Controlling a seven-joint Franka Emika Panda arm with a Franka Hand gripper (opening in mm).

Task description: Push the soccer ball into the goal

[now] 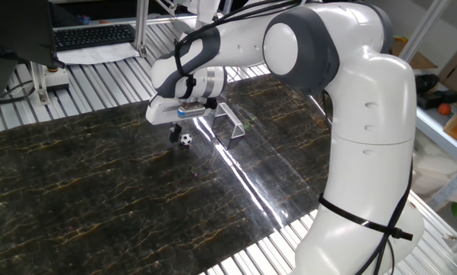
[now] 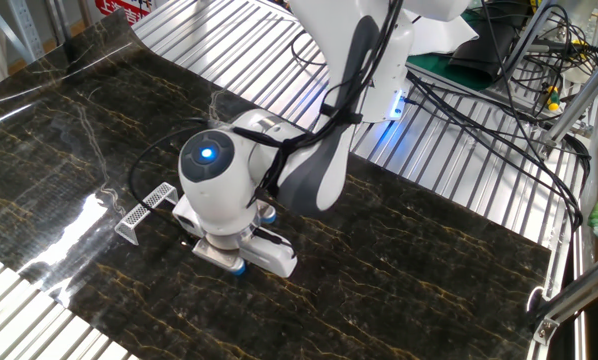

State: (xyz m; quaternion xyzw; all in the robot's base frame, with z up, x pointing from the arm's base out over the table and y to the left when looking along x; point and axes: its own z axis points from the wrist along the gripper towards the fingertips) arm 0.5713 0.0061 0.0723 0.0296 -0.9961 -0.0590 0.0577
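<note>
The tiny white soccer ball (image 1: 185, 140) with black patches rests on the dark marble mat, left of the goal. The silver-grey goal (image 1: 230, 122) stands a few ball-widths to its right; it also shows in the other fixed view (image 2: 145, 208) at the mat's left side. My gripper (image 1: 174, 134) hangs low just left of the ball, its dark fingertips close together, touching or nearly touching the ball. In the other fixed view the gripper head (image 2: 237, 255) hides the ball and the fingertips.
The dark marble mat (image 1: 98, 198) covers a slatted metal table. A keyboard (image 1: 95, 35) and papers lie beyond the far edge. Cables (image 2: 499, 110) and the robot base lie on the right in the other fixed view. A bright glare stripe crosses the mat near the goal.
</note>
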